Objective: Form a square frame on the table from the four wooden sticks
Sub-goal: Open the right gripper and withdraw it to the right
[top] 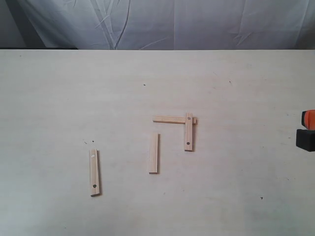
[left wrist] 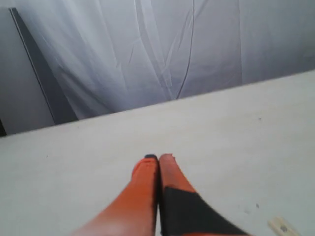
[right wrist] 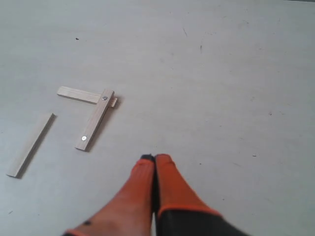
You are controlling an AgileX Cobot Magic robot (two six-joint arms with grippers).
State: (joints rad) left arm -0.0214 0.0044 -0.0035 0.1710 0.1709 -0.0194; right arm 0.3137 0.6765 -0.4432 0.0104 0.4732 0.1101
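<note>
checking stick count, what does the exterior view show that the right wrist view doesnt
Only the exterior view: the fourth stick, holed, lying alone on the left, and the white backdrop. Only the right wrist view: that the right gripper is shut. Both: a holed stick overlapping a plain stick in an L, a loose plain stick beside them, the table.

On the table [top: 59, 98], the right stick [top: 188, 133] lies over the right end of the far stick [top: 167, 119]. The middle stick [top: 154, 153] lies nearer, to their left; the left stick [top: 94, 173] lies well apart, farther left.
</note>
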